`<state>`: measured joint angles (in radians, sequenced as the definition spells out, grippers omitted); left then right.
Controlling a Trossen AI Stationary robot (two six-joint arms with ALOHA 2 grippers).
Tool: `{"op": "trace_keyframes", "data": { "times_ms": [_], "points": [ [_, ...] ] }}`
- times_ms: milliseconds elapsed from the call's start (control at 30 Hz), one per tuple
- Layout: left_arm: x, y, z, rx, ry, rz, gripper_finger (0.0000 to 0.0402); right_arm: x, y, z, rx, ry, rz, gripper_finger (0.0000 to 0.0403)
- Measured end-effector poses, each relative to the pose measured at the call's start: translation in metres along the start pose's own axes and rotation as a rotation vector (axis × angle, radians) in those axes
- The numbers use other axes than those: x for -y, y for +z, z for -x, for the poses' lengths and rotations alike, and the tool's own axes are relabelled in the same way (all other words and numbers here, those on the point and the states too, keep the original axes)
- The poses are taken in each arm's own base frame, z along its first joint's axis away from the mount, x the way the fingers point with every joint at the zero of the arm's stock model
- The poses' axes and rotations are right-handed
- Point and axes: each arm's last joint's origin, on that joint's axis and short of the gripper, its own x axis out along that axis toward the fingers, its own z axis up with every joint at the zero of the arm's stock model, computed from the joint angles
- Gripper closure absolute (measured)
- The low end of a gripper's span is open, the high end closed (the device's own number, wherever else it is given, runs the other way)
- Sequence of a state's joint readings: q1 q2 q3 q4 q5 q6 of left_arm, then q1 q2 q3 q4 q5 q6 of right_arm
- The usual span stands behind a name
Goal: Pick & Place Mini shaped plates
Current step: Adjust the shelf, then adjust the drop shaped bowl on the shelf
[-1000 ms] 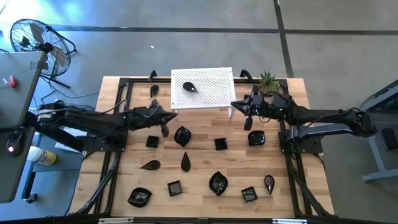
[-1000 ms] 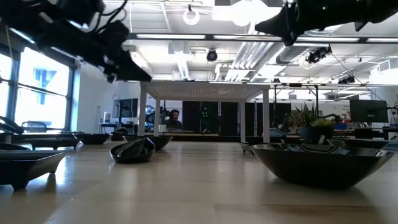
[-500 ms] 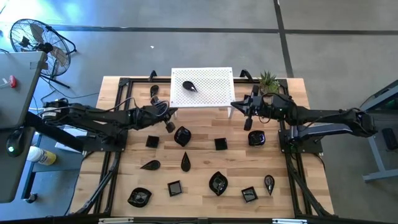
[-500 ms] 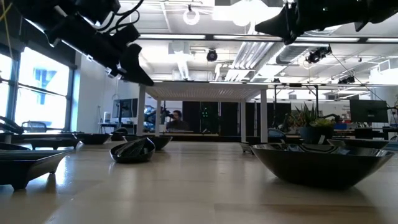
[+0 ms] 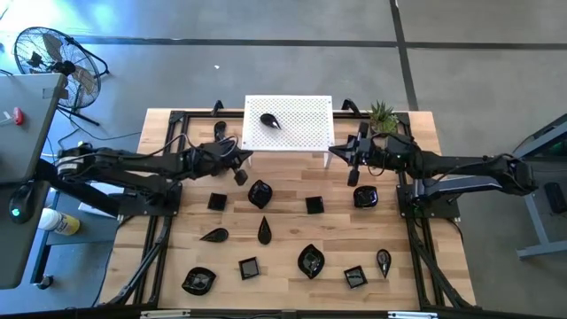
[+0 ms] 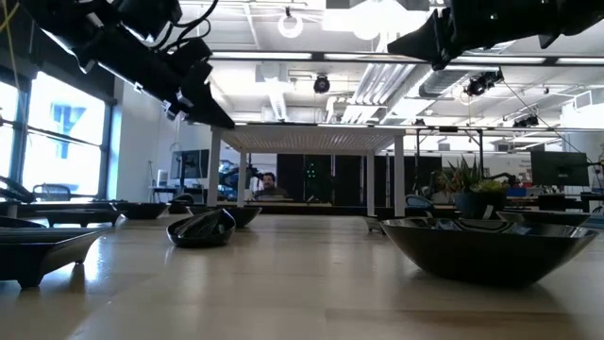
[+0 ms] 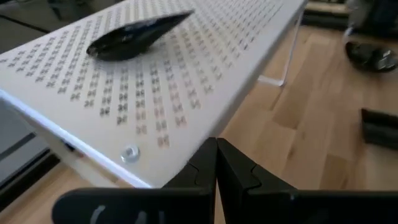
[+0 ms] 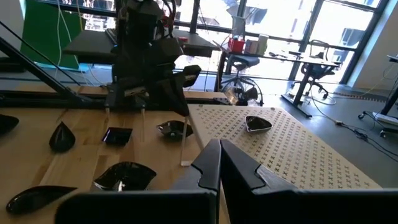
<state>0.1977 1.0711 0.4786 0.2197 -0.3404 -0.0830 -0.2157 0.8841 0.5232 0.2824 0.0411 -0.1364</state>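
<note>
Several glossy black mini plates lie spread over the wooden table, among them a rounded one (image 5: 260,193) and a square one (image 5: 314,205). One teardrop plate (image 5: 268,122) (image 7: 134,37) rests on top of the white perforated stand (image 5: 306,133). My left gripper (image 5: 239,176) (image 7: 216,155) hovers shut and empty above the table, by the stand's near left corner. My right gripper (image 5: 353,175) (image 8: 219,152) hangs shut and empty by the stand's near right leg, beside a rounded plate (image 5: 365,197).
A green potted plant (image 5: 383,113) stands at the far right, behind the right arm. Black frame rails (image 5: 171,177) run along both table sides. One plate (image 5: 220,129) lies left of the stand. A person (image 6: 269,181) sits far off in the room.
My left gripper has moved toward the far edge, closer to the stand's near left corner, staying shut. The right arm and all the plates have kept still.
</note>
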Motion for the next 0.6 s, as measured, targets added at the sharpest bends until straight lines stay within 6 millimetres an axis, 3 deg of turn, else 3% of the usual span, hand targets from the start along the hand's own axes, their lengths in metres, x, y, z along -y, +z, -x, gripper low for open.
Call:
{"op": "trace_keyframes", "data": {
  "times_ms": [600],
  "points": [
    [-0.011,0.020,0.043,0.088,-0.081,0.052,0.0401,0.000,-0.003,0.000,-0.029,-0.002,0.003,0.0402]
  ]
}}
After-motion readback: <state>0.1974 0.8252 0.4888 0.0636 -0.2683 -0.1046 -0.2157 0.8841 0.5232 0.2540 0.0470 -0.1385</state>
